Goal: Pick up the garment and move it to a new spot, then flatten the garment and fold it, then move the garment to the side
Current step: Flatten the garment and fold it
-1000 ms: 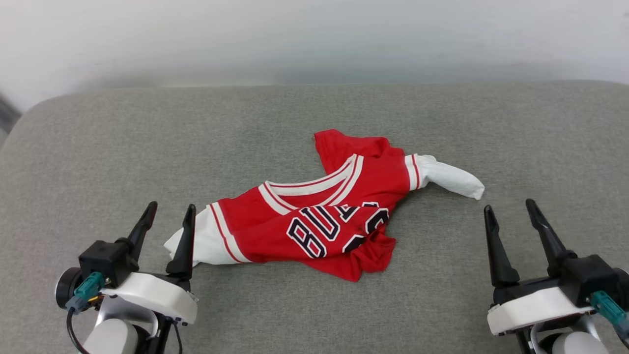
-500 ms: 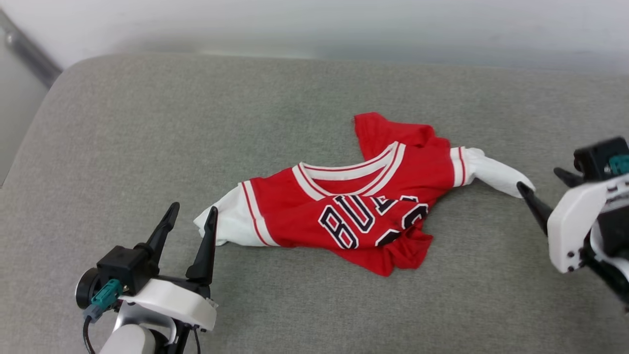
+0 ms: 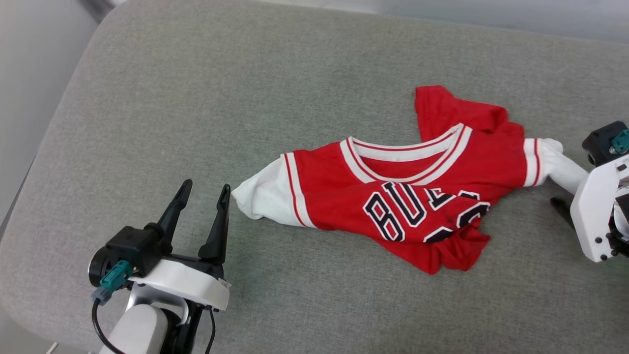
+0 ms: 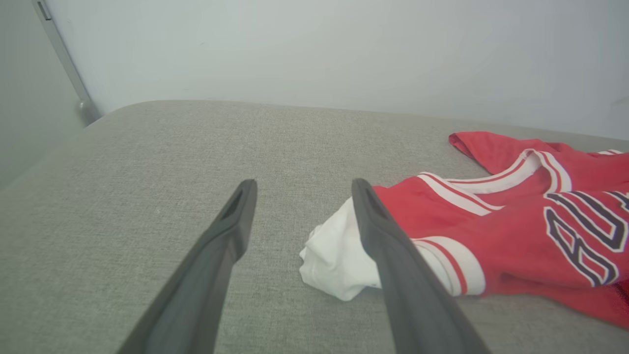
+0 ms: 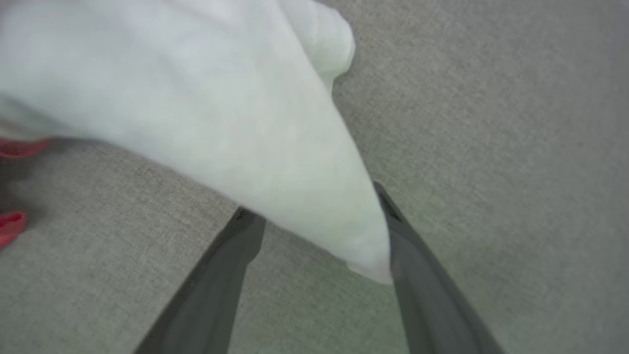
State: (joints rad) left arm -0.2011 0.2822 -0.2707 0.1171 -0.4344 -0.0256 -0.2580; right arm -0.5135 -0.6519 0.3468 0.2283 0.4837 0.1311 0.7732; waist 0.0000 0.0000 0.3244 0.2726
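The garment point(image 3: 417, 196), a red jersey with white sleeves and black lettering, lies crumpled on the grey cushion point(image 3: 196, 98). My left gripper point(image 3: 206, 188) stands open at the lower left, its right fingertip just short of the near white sleeve point(image 3: 263, 199). In the left wrist view the left gripper point(image 4: 303, 184) has cushion and the end of the near white sleeve showing between its fingers, and the rest of the garment point(image 4: 516, 231) lies to the right. My right gripper point(image 5: 314, 206) is open with the tip of the other white sleeve point(image 5: 221, 113) lying between its fingers. One right finger point(image 3: 560, 209) shows under that sleeve.
The cushion's rounded left edge point(image 3: 44, 162) drops off beside a pale wall. A wide stretch of grey cushion point(image 3: 319, 305) lies in front of the garment, and another point(image 3: 245, 59) lies behind it. A wall point(image 4: 314, 49) stands behind the cushion.
The camera has turned, shifting the whole picture. My right gripper has swung in sideways to the far white sleeve, whose tip now lies between its fingers. The left gripper stays open by the near sleeve.
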